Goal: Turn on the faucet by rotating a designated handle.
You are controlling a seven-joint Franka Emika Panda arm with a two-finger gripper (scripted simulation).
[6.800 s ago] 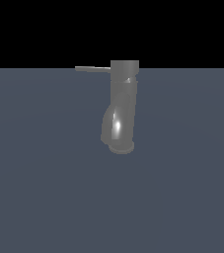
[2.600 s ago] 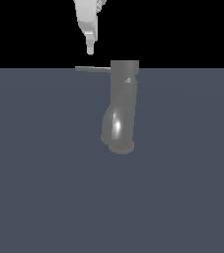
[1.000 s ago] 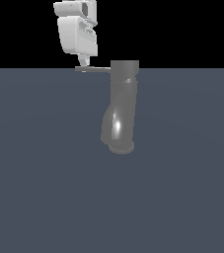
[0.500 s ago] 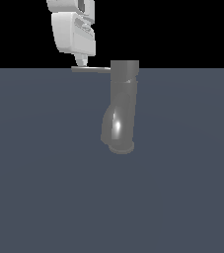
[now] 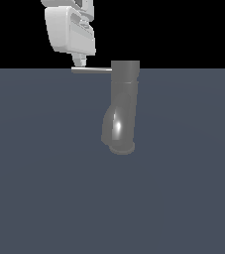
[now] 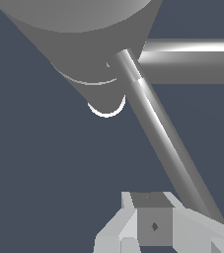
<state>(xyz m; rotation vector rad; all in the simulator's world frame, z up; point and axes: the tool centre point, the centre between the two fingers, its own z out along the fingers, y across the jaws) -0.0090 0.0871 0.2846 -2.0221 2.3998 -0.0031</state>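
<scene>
Boxy white claw (image 5: 79,61), grey shading

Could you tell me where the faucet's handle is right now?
In the exterior view, the handle juts level from the top of the faucet toward that view's left, and the gripper sits right at its free end.
</scene>
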